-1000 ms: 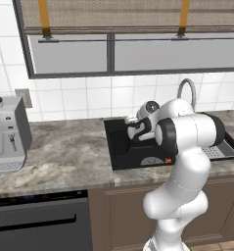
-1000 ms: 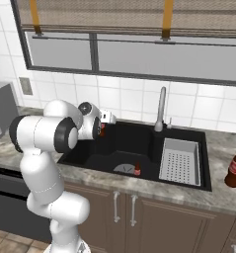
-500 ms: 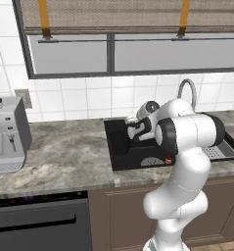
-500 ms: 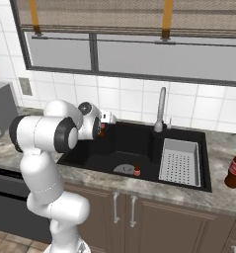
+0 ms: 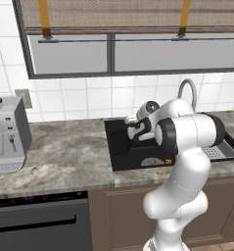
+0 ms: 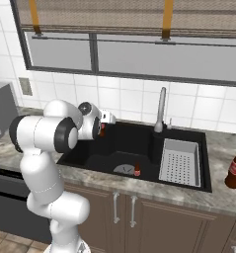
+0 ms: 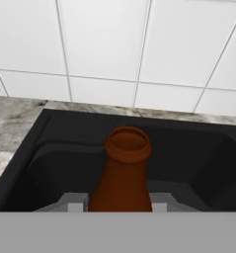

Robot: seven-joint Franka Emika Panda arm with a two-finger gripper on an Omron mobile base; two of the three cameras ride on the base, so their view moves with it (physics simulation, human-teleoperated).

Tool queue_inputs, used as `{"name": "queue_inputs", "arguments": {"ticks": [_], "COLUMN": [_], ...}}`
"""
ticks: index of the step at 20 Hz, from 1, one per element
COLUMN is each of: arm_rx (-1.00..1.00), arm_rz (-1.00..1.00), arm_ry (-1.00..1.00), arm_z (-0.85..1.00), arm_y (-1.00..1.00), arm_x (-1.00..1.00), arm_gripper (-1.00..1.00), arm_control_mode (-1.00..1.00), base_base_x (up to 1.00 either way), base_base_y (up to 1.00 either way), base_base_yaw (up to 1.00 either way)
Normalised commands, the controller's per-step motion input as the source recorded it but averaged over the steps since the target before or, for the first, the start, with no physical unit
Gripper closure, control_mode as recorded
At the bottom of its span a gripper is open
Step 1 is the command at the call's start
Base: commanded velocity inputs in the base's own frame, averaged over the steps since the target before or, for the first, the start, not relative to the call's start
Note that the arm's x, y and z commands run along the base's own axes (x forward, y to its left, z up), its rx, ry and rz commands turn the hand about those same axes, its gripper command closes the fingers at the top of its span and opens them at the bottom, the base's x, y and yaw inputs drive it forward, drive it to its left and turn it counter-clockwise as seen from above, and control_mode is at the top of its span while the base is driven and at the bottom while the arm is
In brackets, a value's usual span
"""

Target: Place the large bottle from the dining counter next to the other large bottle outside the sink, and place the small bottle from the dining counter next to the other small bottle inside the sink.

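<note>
Brown glass fills the middle of the hand view: the small bottle (image 7: 123, 173) sits clamped between the pincer (image 7: 117, 203) jaws, its open-looking neck pointing toward the tiled wall, above the left basin of the sink (image 6: 85, 163). In the right base view the pincer (image 6: 103, 124) hangs over that basin's back left corner, while the other small bottle (image 6: 137, 169) stands on the basin floor near the front edge, well apart from it. Main risk, as I judge it: letting go from this height, so the bottle drops, tips and rolls away from its partner (a round body on a smooth black floor will not stay put). Lowering too close could also knock the standing bottle over. A large bottle (image 6: 235, 169) stands on the desk (image 6: 223, 195) right of the sink.
</note>
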Motion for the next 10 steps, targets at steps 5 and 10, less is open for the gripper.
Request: {"name": "queue_inputs", "arguments": {"ticks": [5,10], "arm_rx": [0.00,0.00], "arm_rz": [0.01,0.03], "arm_ry": [0.00,0.00], "arm_z": [0.00,0.00], "arm_y": [-0.10,-0.22], "arm_x": [0.00,0.00], "arm_gripper": [1.00,1.00], "arm_control_mode": [-1.00,-1.00], "base_base_x": [0.00,0.00], "base_base_y": [0.00,0.00], "base_base_yaw": [0.00,0.00]}}
